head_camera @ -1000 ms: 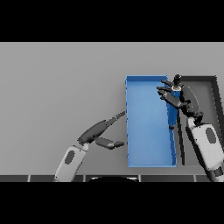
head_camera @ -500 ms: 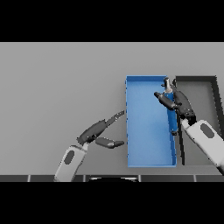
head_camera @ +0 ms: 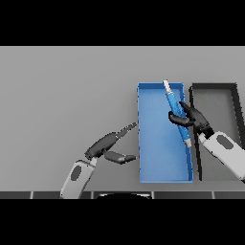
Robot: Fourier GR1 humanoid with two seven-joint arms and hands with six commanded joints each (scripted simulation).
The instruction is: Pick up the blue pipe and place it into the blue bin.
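The blue pipe (head_camera: 174,108), long with pale ends, hangs slanted over the right side of the blue bin (head_camera: 153,143). Its upper end reaches past the bin's far rim and its lower end points down near the right wall. My right hand (head_camera: 190,117) is curled round the pipe's middle, coming in from the lower right. Left of the bin my left hand (head_camera: 106,143) hovers over the table with fingers straight and thumb spread, holding nothing.
A dark grey bin (head_camera: 216,100) stands directly right of the blue one, partly covered by my right forearm. The grey table (head_camera: 67,95) stretches away to the left and back.
My right hand has carried the pipe leftward from the dark bin's edge to over the blue bin, and the pipe now shows at full length. The left hand has barely shifted.
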